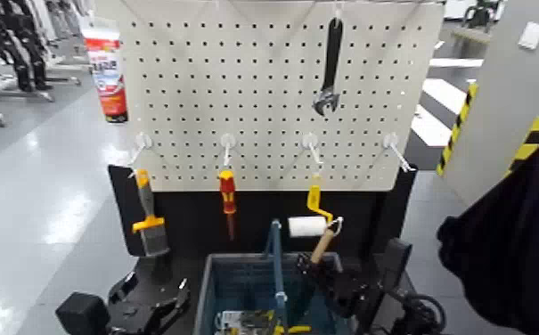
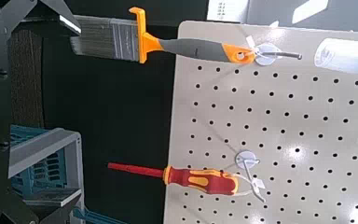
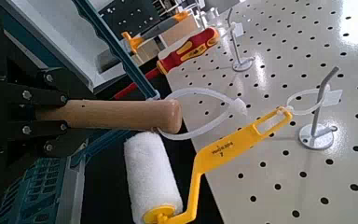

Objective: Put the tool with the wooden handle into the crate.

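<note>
While the right arm works alone, the scene reads as follows.

Right gripper (image 1: pixel 326 267): low at the near right, over the far right corner of the crate, clenched around the tool with the wooden handle; in the right wrist view its dark fingers (image 3: pixel 33 126) clamp the handle from both sides.

Tool with the wooden handle (image 3: pixel 112 114): held off every surface, its tan handle rising from the gripper and tilting to the right, the white cord loop (image 3: pixel 210 110) at its free end; the blade is hidden by the gripper. It is above the crate's far right rim, just in front of the paint roller.

Crate (image 1: pixel 228 264): grey-blue, slotted, at the near centre below the pegboard, its blue handle bar (image 1: pixel 276 258) arching over the middle; a few small items lie in its near end, too unclear to name.

Left gripper (image 1: pixel 143 298): parked low at the near left, beside the crate; its fingers are apart.

Pegboard (image 1: pixel 264 98): white, upright behind the crate.

On the pegboard hooks: orange-handled paintbrush (image 1: pixel 147 218) at the left, red-and-yellow screwdriver (image 1: pixel 227 198) at the centre, yellow-framed paint roller (image 1: pixel 311 218) right of centre, black wrench (image 1: pixel 330 69) higher up.
</note>
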You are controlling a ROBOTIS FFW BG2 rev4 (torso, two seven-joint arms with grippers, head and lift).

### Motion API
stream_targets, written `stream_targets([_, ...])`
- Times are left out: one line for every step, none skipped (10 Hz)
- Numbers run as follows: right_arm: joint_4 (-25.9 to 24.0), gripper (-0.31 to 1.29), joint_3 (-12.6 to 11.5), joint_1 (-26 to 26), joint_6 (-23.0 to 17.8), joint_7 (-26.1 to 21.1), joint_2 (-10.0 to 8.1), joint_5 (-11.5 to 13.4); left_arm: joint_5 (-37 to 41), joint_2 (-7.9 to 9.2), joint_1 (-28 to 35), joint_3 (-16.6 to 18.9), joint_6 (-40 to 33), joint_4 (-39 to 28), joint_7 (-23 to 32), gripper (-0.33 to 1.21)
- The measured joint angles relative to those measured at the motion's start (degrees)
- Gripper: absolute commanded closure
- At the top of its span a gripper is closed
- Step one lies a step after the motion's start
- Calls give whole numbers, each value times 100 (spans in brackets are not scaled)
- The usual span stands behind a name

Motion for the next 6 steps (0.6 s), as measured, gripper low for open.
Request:
stream_targets([-37, 85, 6, -8, 37, -5, 0, 80, 3, 0, 2, -1, -7, 0, 1, 10])
stream_targets([-86, 79, 3, -10, 43, 2, -4, 194, 8, 0, 2, 0, -10, 0, 0, 10])
stream_targets([-122, 52, 1, -10, 33, 11, -7, 309, 11, 0, 2, 0, -12, 0, 0, 10])
stream_targets([-137, 24, -2, -16, 47, 55, -5, 406, 12, 0, -4, -2, -13, 0, 1, 10])
stream_targets([-155, 10, -28, -22, 74, 93, -6, 461, 14, 0, -6, -4, -14, -1, -6, 10])
stream_targets([-210, 13, -72, -22, 112, 108, -14, 518, 20, 5, -3, -5, -14, -7, -7, 10])
